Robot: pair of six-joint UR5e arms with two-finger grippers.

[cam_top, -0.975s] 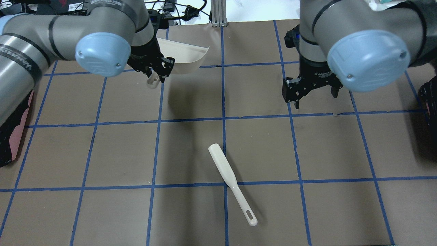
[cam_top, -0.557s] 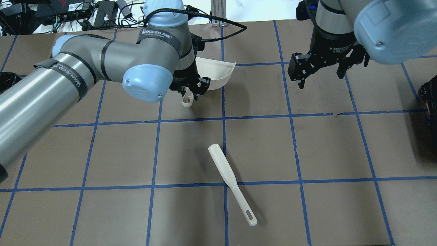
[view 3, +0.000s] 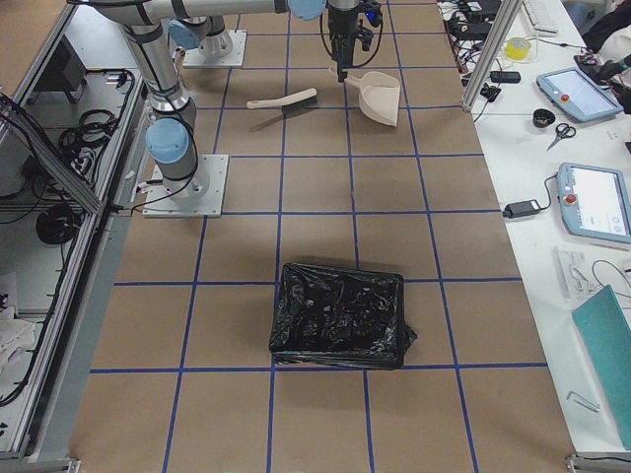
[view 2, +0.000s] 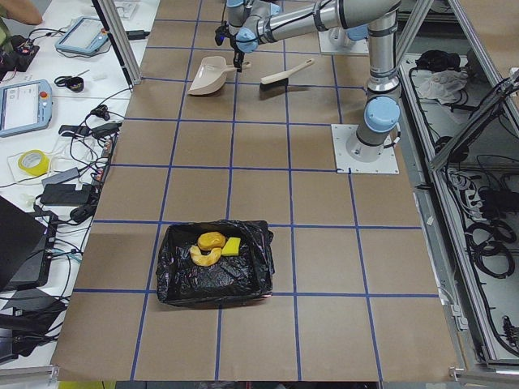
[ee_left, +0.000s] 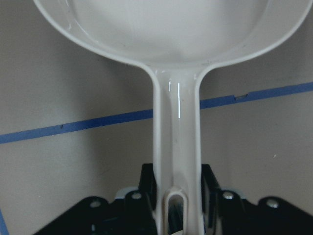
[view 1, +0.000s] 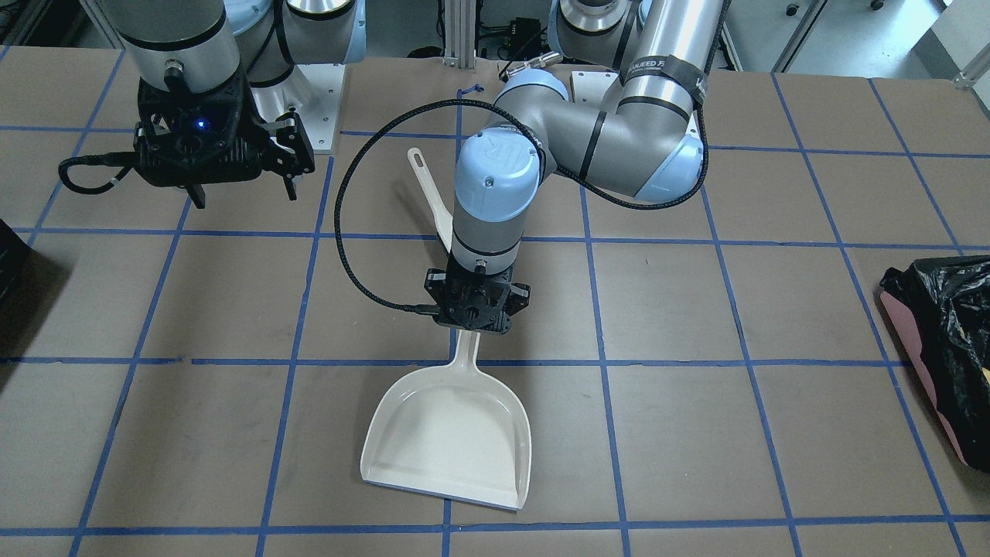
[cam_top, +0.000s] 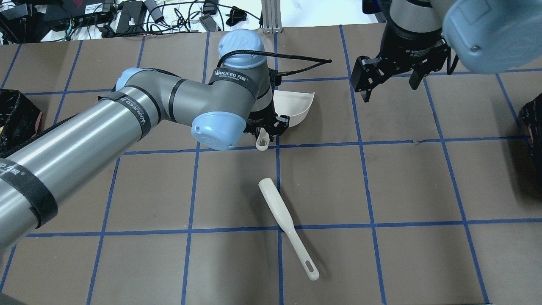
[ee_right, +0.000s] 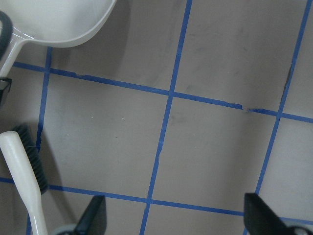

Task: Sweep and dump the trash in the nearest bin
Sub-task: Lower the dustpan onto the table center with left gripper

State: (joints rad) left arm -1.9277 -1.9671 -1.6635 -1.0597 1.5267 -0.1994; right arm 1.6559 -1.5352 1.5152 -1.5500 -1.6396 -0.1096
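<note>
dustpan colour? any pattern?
The dustpan is plain cream-white, glossy, with no pattern. It shows best in the front-facing view.

Was a robotics lab, paper-covered table (view 1: 773,309) gridded with blue tape (view 1: 696,363), robot arms (view 2: 383,49) bolted to base plates (view 2: 340,162), teach pendants (view 3: 592,202) and cable tangles (cam_top: 169,10) lay on side benches (view 3: 532,158), aluminium framing (cam_top: 269,17) stood alongside.
</note>
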